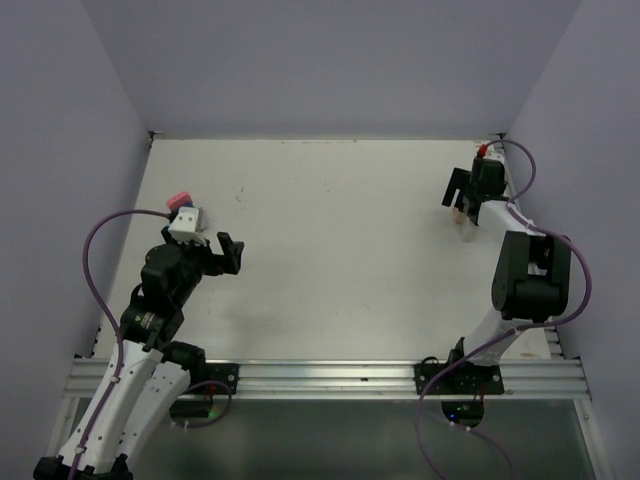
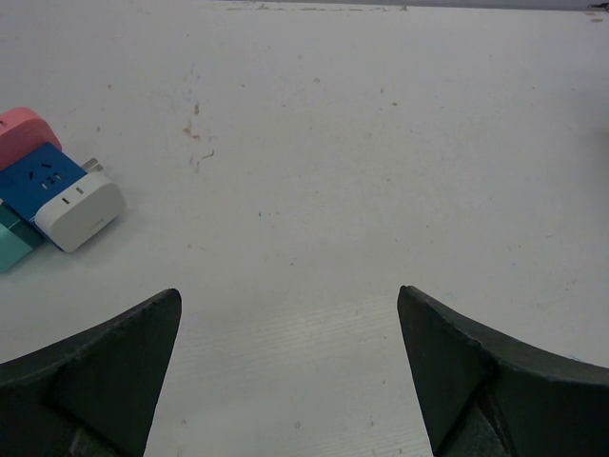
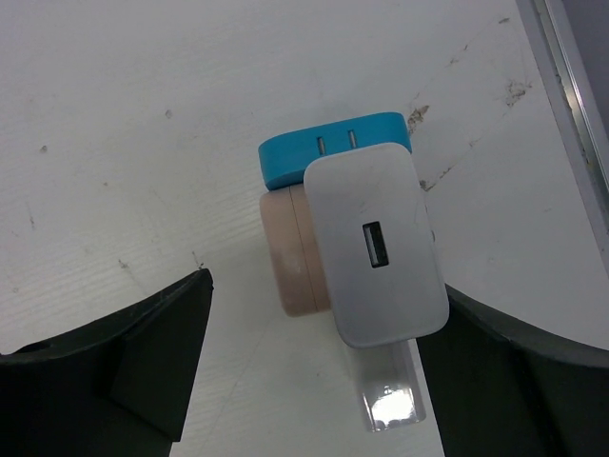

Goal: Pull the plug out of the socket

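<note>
In the right wrist view a grey-white plug [image 3: 381, 248] with a USB port sits on a beige socket block [image 3: 290, 252], and a blue block [image 3: 333, 152] lies against their far side. My right gripper [image 3: 324, 286] is open and straddles them. Its right finger [image 3: 504, 371] is close to the plug's lower corner; its left finger [image 3: 124, 362] stands well apart. From above, the right gripper [image 1: 458, 200] is at the far right of the table. My left gripper [image 2: 288, 305] is open over bare table. A second white plug [image 2: 81, 209] sits on a blue socket block [image 2: 38, 176] to its left.
Pink [image 2: 24, 133] and teal [image 2: 14, 243] blocks flank the blue socket block on the left; from above this cluster [image 1: 183, 213] lies near the left wall. A clear tab [image 3: 390, 400] lies below the right plug. The table's right edge rail [image 3: 571, 95] runs close by.
</note>
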You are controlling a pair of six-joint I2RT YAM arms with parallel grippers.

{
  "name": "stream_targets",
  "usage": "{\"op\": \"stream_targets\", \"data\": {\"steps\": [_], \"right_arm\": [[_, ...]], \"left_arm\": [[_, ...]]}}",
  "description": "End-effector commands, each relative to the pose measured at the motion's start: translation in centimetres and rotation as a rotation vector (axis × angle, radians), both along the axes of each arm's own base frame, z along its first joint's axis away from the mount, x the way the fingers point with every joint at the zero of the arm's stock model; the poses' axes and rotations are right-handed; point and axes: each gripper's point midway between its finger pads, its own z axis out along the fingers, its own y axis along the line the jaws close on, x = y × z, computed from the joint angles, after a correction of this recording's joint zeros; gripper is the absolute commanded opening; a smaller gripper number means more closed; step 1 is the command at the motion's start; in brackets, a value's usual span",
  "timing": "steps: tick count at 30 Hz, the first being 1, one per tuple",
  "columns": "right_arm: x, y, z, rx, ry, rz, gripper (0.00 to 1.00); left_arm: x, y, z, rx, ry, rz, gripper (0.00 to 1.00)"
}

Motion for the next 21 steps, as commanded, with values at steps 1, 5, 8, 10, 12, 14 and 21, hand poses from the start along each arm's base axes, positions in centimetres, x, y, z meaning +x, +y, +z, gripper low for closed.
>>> {"op": "stream_targets", "data": {"steps": [1, 5, 8, 10, 12, 14, 21], "right_arm": [[1.6, 0.0, 1.2, -0.011, -0.053, 0.031, 0.86], [1.4, -0.2, 0.8, -0.019, -0.04, 0.034, 0.85], [1.3, -0.1, 0.2, -0.02, -0.021, 0.043, 0.8], [1.0, 0.2, -0.2, -0.011, -0.016, 0.052, 0.75], [0.9, 0.3, 0.0, -0.01, -0.029, 0.061, 0.69], [0.8, 0.5, 0.1, -0.006, -0.03, 0.07, 0.65], [0.2, 2.4, 0.6, 0.053, -0.052, 0.149, 0.59]], "left_arm": [[0.5, 0.0, 1.6, 0.001, -0.066, 0.002, 1.0], [0.5, 0.0, 1.6, 0.0, -0.068, 0.002, 0.99], [0.5, 0.0, 1.6, 0.0, -0.068, 0.003, 1.0], [0.5, 0.0, 1.6, 0.001, -0.068, 0.004, 1.0], [0.5, 0.0, 1.6, 0.001, -0.066, 0.004, 1.0], [0.5, 0.0, 1.5, 0.001, -0.065, 0.002, 1.0], [0.5, -0.1, 1.6, -0.001, -0.067, 0.0, 1.0]]}}
